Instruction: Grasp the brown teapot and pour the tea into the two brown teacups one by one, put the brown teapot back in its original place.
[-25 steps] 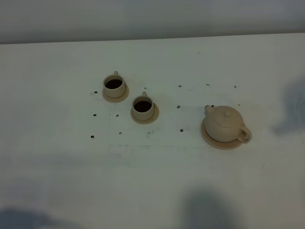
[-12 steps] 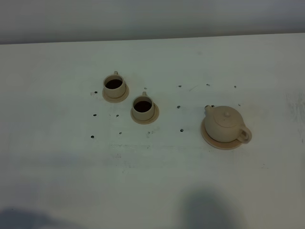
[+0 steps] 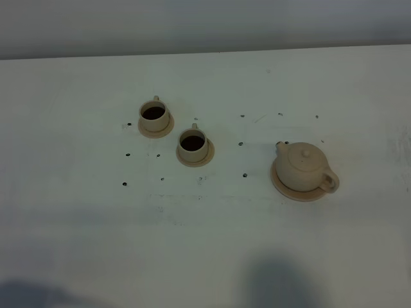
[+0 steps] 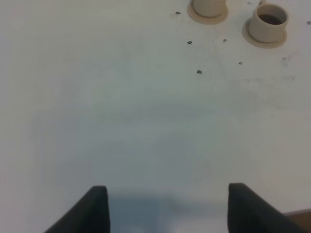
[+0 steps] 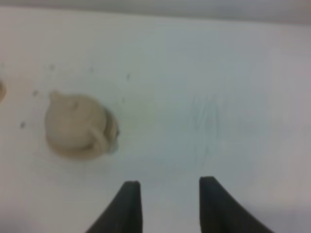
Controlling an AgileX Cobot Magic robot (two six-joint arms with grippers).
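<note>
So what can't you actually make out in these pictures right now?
- Far teacup, left wrist view: its top is cut off by the frame edge, so its contents are hidden there.
- Brown teapot, right wrist view: blurred; lid and spout detail unclear.
- Both arms, exterior high view: out of frame.
- Teapot contents: hidden by its lid.
- Small dark specks on the table: too small to identify.

Seen from the left arm's wrist: a white desk (image 4: 121, 111) fills the view. The two dark fingers (image 4: 95, 211) of the left tool (image 4: 167, 208) show at the near edge, a clear gap of bare desk between them, holding nothing. Far off, two tan teacups on saucers: one (image 4: 268, 22) showing dark tea inside, the other (image 4: 209, 7) cut off by the frame. Small dark specks (image 4: 198, 72) dot the desk near them.
</note>
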